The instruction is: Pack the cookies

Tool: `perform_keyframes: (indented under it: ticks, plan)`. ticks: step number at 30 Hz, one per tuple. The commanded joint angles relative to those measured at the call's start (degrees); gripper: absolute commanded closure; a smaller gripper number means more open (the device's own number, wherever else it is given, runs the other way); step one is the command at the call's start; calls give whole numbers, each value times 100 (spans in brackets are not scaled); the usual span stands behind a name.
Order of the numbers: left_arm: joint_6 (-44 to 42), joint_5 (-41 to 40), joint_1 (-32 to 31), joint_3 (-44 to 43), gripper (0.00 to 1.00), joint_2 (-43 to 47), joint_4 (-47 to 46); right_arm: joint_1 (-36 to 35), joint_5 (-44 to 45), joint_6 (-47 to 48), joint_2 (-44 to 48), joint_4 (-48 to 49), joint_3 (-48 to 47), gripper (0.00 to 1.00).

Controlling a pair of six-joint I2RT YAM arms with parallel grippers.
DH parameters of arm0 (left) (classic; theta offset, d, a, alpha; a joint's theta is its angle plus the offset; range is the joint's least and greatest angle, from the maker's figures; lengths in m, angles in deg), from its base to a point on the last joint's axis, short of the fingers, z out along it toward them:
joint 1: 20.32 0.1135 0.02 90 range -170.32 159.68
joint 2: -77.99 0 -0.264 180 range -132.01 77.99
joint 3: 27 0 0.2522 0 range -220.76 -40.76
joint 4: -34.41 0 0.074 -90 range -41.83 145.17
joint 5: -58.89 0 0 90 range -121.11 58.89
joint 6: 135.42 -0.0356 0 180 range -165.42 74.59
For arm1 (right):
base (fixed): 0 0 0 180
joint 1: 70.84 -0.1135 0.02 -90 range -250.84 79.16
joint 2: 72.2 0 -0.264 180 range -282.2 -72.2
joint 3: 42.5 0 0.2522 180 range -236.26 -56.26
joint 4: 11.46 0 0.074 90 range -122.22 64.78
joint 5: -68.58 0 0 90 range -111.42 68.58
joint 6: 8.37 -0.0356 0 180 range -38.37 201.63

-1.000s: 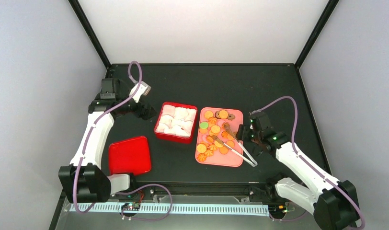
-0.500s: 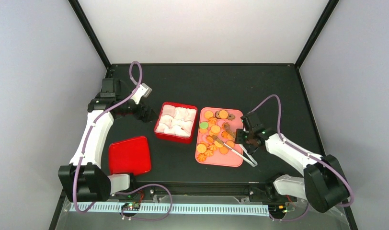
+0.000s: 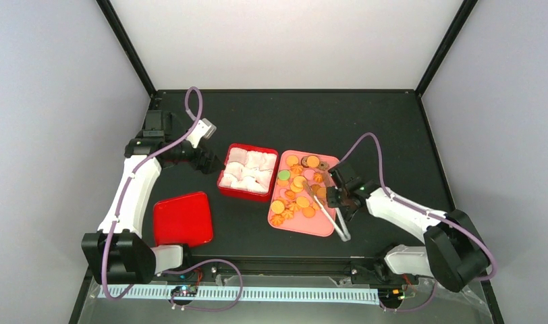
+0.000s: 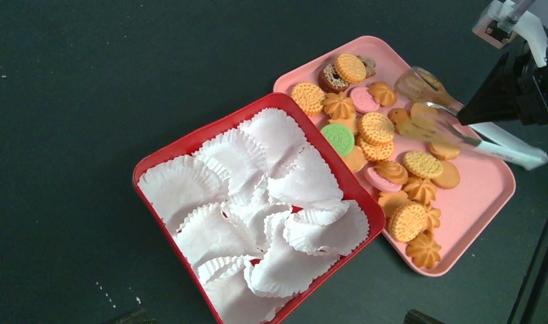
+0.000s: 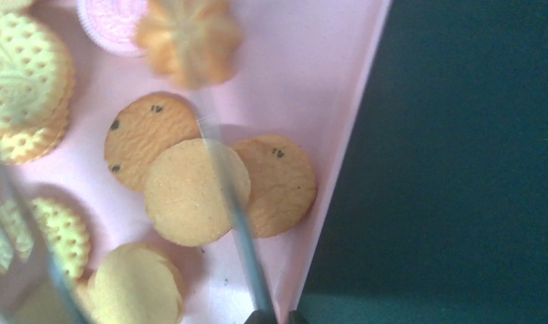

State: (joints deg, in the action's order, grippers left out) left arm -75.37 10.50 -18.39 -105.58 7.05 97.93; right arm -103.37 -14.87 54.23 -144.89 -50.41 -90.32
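The cookies (image 3: 298,189) lie loose on a pink tray (image 3: 318,226): round golden ones, flower shapes, a green one (image 4: 339,138) and dark ones at the far end. Metal tongs (image 3: 332,216) rest across the tray's right side. My right gripper (image 3: 337,197) is at the tray's right rim, its jaws nearly together. In the right wrist view a tong arm (image 5: 234,209) and the tray rim (image 5: 312,223) both run into the narrow gap of the gripper (image 5: 279,316), over flat cookies (image 5: 190,192). My left gripper (image 3: 210,162) hovers open beside the red box.
A red box (image 4: 210,131) filled with white paper cups (image 4: 258,202) stands just left of the tray (image 4: 487,182). A red lid (image 3: 182,219) lies at the near left. Black frame posts rise at the back corners.
My right gripper has moved left onto the tray's rim and closed from wide to nearly shut. The tray and the tongs have swung to the left with it. The left arm barely moved.
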Motion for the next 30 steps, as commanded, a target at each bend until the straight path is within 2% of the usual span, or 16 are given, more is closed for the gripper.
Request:
perform_keyframes:
  ticks: [1, 3, 14, 16, 18, 26, 30]
  plan:
    - [-139, 151, -63, -245, 1, 27, 158, -351, 305, 52, 198, -5, -277, 94]
    - [-195, 197, -78, -266, 1, 42, 210, -479, 440, 101, 243, -18, -301, 99]
    - [-768, 740, -431, -260, 1, 171, 707, -788, 684, 371, 720, -201, -509, 99]
    - [-1052, 1101, -485, -244, 1, 198, 947, -878, 627, 447, 820, -246, -659, 99]
    - [-1742, 1567, -571, -269, 1, 223, 1347, -1040, 557, 630, 807, -270, -871, 99]
    - [-3520, 1525, -1252, -891, 1, 224, 2783, -2124, 670, 1369, -172, -705, -2295, 99]
    - [-3540, 1355, -1346, -671, 1, 605, 2412, -2619, 582, 1711, -555, -796, -2885, 99]
